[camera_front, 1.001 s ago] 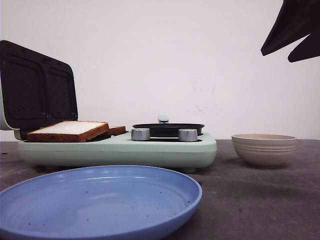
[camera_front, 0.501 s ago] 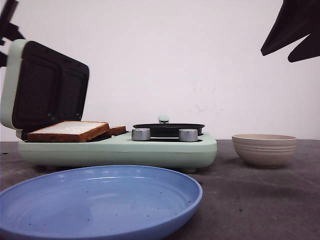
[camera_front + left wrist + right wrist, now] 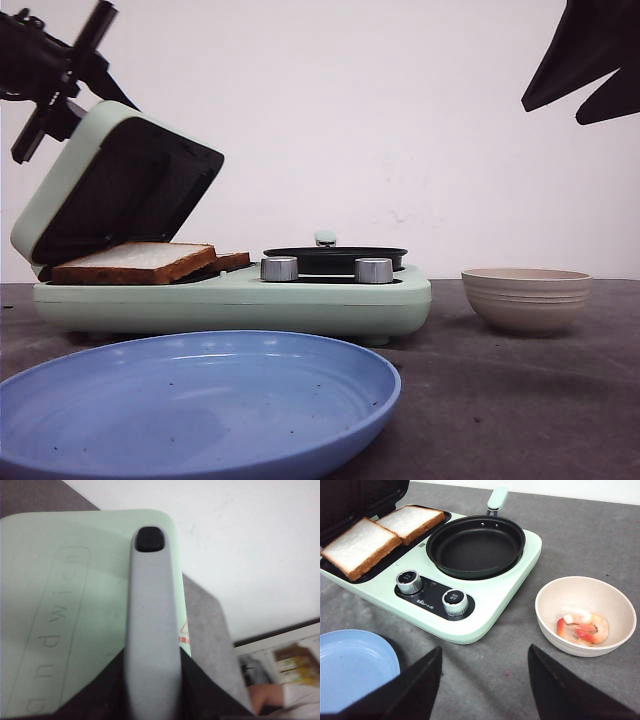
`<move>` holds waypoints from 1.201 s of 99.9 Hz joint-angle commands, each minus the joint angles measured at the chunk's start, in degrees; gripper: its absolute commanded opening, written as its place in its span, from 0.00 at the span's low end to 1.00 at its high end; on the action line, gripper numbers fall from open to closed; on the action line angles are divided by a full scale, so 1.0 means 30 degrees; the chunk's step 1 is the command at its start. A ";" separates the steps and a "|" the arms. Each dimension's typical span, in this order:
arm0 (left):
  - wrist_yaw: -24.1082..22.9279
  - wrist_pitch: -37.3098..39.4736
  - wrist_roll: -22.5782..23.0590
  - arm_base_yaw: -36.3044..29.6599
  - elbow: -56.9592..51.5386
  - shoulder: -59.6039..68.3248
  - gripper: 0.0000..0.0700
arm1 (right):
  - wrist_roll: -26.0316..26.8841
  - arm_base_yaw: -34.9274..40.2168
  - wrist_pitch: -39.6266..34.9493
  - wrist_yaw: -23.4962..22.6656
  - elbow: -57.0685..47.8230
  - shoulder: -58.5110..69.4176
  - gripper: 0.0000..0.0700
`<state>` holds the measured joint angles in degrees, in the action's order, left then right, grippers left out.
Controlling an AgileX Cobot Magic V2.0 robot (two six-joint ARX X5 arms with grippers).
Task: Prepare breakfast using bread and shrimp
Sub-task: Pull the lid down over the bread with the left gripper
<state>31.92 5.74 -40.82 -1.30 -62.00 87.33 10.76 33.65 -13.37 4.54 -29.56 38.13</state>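
Both slices of bread (image 3: 361, 546) are lying flat in the sandwich maker (image 3: 235, 295), side by side on its left plate, crust edges running near to far. The lid (image 3: 115, 185) is tilting halfway down over them, with the left gripper (image 3: 60, 75) touching its top edge; whether its fingers are clamped on anything cannot be told. The right gripper (image 3: 485, 680) is hanging spread wide and empty above the table. The shrimp (image 3: 582, 627) are sitting uncooked in the bowl (image 3: 547, 615) on the right, and the pan (image 3: 475, 547) and blue plate (image 3: 200, 400) are holding nothing, so most of the work seems left.
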 commanded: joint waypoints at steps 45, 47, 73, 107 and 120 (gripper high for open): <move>-0.5595 -0.3388 0.6768 -0.3118 0.0102 0.0765 0.01 | 0.0204 0.0109 0.0153 0.0007 -0.0160 0.0124 0.47; -0.5814 -0.3475 0.6950 -0.3257 0.0102 0.0765 0.01 | 0.0204 0.0109 0.0153 0.0007 -0.0160 0.0124 0.47; -0.8247 -0.3912 0.8786 -0.4874 0.0102 0.0772 0.01 | 0.0211 0.0109 0.0153 0.0007 -0.0160 0.0124 0.47; -0.9624 -0.4335 0.9974 -0.5763 0.0102 0.1472 0.01 | 0.0240 0.0109 0.0146 0.0007 -0.0160 0.0124 0.47; -0.9719 -0.4641 1.0433 -0.5850 0.0109 0.1923 0.01 | 0.0277 0.0109 0.0153 0.0007 -0.0160 0.0124 0.47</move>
<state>3.73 -3.14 -15.73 -19.51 -62.43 90.41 10.79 33.65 -13.37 4.54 -29.56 38.13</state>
